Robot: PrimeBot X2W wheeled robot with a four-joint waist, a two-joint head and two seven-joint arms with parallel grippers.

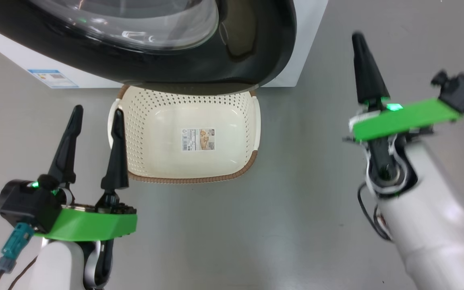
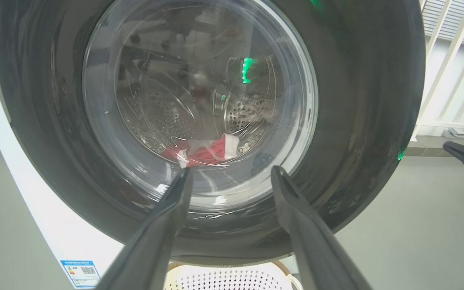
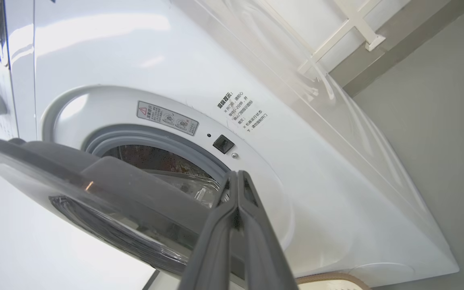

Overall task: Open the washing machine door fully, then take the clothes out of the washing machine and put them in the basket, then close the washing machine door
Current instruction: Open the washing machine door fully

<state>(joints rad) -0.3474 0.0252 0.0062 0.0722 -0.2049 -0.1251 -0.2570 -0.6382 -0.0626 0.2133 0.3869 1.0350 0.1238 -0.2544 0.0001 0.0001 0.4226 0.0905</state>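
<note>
The left gripper (image 1: 98,109) has its two fingers spread wide with nothing in them, just beside the basket (image 1: 155,121), which sits on the floor (image 1: 256,229) under the washing machine door (image 1: 199,68). The right gripper (image 1: 357,38) has its fingers pressed tight together, holding nothing, off to the right of the washing machine (image 3: 316,193). The door stands a little open, and the red clothes (image 2: 204,152) lie in the drum (image 2: 242,117) behind its glass (image 2: 107,100).

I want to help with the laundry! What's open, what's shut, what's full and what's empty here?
washing machine door: partly open, not fully.
basket: empty.
clothes: inside the washing machine.
left gripper: open, empty.
right gripper: shut, holding nothing.
</note>
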